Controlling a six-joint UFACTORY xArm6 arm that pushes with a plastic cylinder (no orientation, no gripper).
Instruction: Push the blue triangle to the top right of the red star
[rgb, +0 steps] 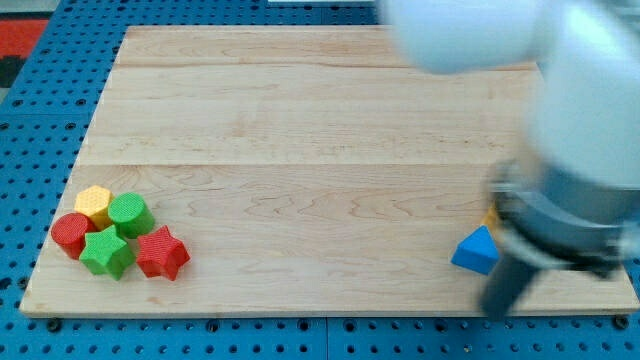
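Note:
The blue triangle (476, 250) lies near the view's bottom right of the wooden board (320, 150). The red star (162, 253) lies far off at the view's bottom left, at the right end of a cluster of blocks. My arm, large and blurred, fills the view's right side. The dark rod comes down just right of the blue triangle, and my tip (497, 306) is below and slightly right of it, close by. A sliver of a yellow block (490, 215) shows above the triangle, mostly hidden by the arm.
The bottom-left cluster holds a yellow hexagon (94, 203), a green cylinder (130, 214), a red cylinder (71, 233) and a green star (106, 252), touching the red star. The board's bottom edge runs close under my tip.

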